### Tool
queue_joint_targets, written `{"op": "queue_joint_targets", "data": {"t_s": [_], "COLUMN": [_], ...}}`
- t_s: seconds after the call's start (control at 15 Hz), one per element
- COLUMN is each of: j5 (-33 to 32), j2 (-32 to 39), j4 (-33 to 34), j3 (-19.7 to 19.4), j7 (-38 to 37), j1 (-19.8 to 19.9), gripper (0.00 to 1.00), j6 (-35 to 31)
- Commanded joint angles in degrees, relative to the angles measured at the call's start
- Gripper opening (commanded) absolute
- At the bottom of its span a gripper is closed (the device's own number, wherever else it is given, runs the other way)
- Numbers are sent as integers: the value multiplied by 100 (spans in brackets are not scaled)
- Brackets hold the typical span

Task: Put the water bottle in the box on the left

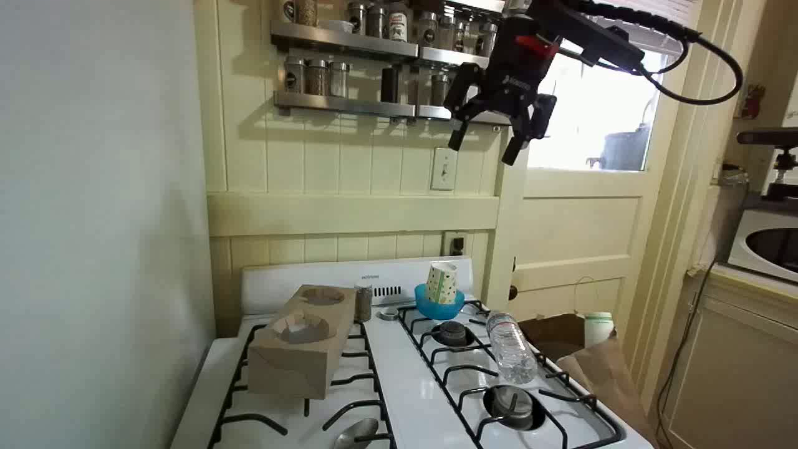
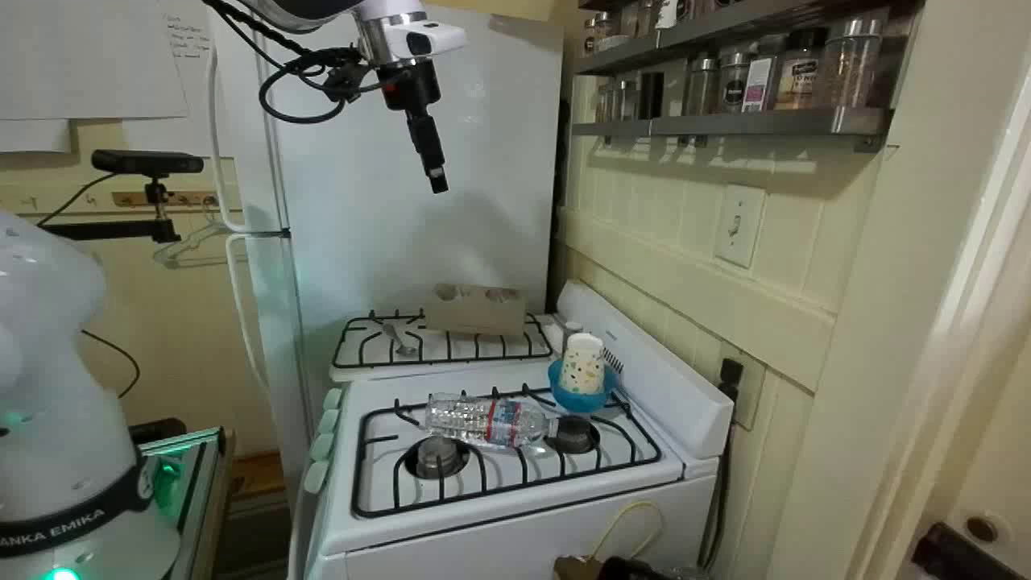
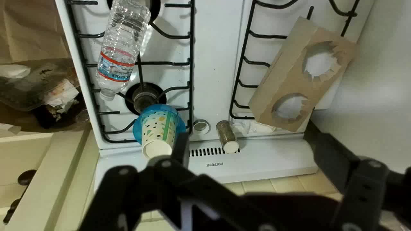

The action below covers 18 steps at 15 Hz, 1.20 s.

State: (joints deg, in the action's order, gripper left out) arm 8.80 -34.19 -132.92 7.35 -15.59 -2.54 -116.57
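The water bottle is clear plastic with a red, white and blue label. It lies on its side on a stove grate in both exterior views (image 1: 511, 348) (image 2: 483, 420) and in the wrist view (image 3: 117, 57). The box is tan cardboard with two round holes cut in its top. It sits on the opposite grate in both exterior views (image 1: 290, 368) (image 2: 475, 318) and in the wrist view (image 3: 293, 75). My gripper (image 1: 485, 148) is open and empty, high above the stove and apart from both; it also shows in an exterior view (image 2: 437, 181) and the wrist view (image 3: 253, 150).
A blue bowl (image 1: 430, 310) with a patterned cup (image 1: 442, 284) stands near the stove's back panel. A spice jar (image 3: 226, 134) and a small ring-shaped lid (image 3: 201, 127) are beside it. A spoon (image 1: 358, 433) lies near the box. Spice shelves (image 1: 349, 106) hang on the wall.
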Motion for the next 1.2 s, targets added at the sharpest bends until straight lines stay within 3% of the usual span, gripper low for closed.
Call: {"op": "queue_joint_targets", "data": {"t_s": [0.0, 0.47, 0.87, 1.13], "j5": [-2, -2, -169, -48], "j2": [4, 4, 575, 1495], "j4": [13, 13, -274, -251], "j3": [0, 0, -222, -593], "j7": [0, 1, -821, -890], "j1": [1, 1, 678, 937], "gripper": [100, 100, 100, 100], "j6": [14, 14, -57, 38]}}
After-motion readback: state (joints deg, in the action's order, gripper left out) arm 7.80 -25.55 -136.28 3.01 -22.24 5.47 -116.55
